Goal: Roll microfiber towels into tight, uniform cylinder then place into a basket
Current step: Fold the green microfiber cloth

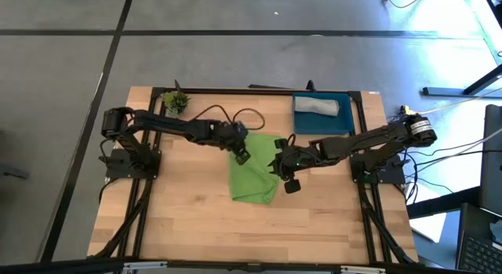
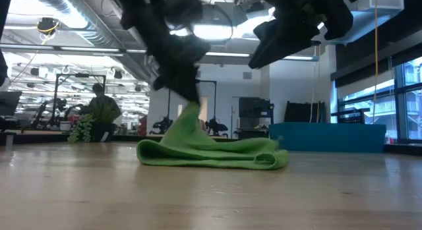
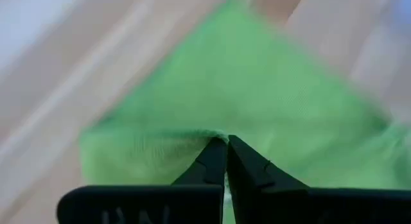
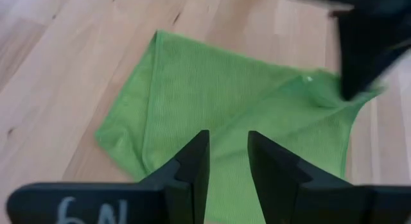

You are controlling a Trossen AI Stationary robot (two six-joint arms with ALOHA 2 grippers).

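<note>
On the desk, our left end effector is clenched on the green towel's corner, lifting it; our right end effector hovers released above it.

My rig: two dark, jointed arms on black base mounts. The left arm carries a black cable looping off its forearm. The right arm shows a silver-ringed joint near its shoulder. Each gripper has two flat black tapering fingers; I read white handwritten marks on the right finger mount.
</note>
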